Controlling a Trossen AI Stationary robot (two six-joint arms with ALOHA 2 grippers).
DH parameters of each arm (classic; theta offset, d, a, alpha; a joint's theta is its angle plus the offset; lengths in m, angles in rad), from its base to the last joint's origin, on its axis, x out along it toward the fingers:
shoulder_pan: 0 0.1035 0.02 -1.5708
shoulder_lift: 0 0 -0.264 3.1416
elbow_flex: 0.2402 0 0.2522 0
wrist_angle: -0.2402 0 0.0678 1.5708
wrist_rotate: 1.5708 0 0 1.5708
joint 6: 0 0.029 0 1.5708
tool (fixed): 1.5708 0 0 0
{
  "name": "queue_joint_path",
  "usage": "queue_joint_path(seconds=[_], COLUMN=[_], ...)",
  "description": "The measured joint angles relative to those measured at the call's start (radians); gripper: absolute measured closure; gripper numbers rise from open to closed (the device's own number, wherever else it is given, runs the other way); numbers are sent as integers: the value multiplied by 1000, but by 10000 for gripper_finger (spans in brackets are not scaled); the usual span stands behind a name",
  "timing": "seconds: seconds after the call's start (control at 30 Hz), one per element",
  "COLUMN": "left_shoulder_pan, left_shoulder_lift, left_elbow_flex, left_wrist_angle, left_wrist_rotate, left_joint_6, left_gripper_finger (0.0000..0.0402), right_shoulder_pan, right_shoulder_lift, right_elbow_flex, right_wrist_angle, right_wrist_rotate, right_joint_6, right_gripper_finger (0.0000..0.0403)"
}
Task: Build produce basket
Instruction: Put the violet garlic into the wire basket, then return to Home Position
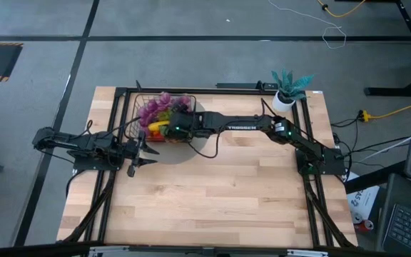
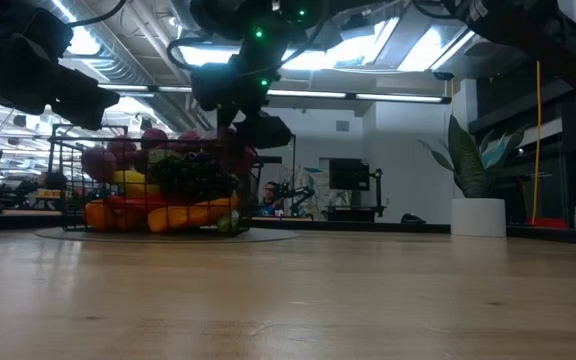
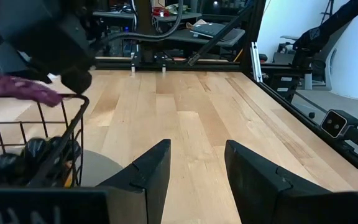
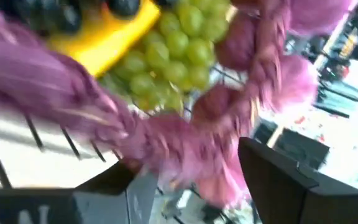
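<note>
A: Item one, basket [image 1: 135, 114]: black wire mesh, on a grey round mat [image 1: 198, 148], far-left part of the desk [image 1: 220, 200].
B: Contents?
A: Purple string [image 4: 166, 143] draped over the top; green grapes [image 4: 166, 59], yellow banana [image 4: 104, 37], dark grapes [image 3: 17, 155] beneath. Orange and red pieces low in the basket in the low view, not identifiable further.
B: Right claw [image 4: 185, 174]?
A: Reaching over the basket from the right, directly above the produce. Fingers apart, purple string lying between and across them; impossible to say whether gripped or merely touching.
B: Left claw [image 3: 194, 168]?
A: Well above bare desk just beside the basket's near-left corner. Fingers apart, nothing between.
B: Other entries?
A: Teal potted plant [image 1: 289, 88] in white pot, far-right corner, well apart from the basket.
</note>
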Motion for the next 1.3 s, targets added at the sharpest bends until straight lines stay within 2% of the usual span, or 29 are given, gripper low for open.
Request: queue_joint_path(seconds=[0.13, 0.43, 0.67, 0.87, 1.07, 1.3], left_shoulder_pan=[0, 0, 0, 0, 0, 0], left_shoulder_lift=[0, 0, 0, 0, 0, 0], left_elbow_flex=[0, 0, 0, 0, 0, 0], left_wrist_angle=[0, 0, 0, 0, 0, 0], left_wrist_rotate=[0, 0, 0, 0, 0, 0], left_joint_6=[0, 0, 0, 0, 0, 0], left_gripper_finger=[255, 255, 255, 255, 255, 255], right_shoulder_pan=[-1, 7, 10, 11, 11, 11], right_shoulder_lift=[-2, -3, -64, -171, -236, -249], right_elbow_flex=[3, 4, 4, 5, 6, 5], right_wrist_angle=[0, -8, -79, -168, -411, -669], right_wrist_rotate=[74, 110, 165, 114, 94, 88], right_joint_6=[-32, -78, 30, 247, 568, 886], right_gripper_finger=[183, 182, 183, 182, 182, 182])
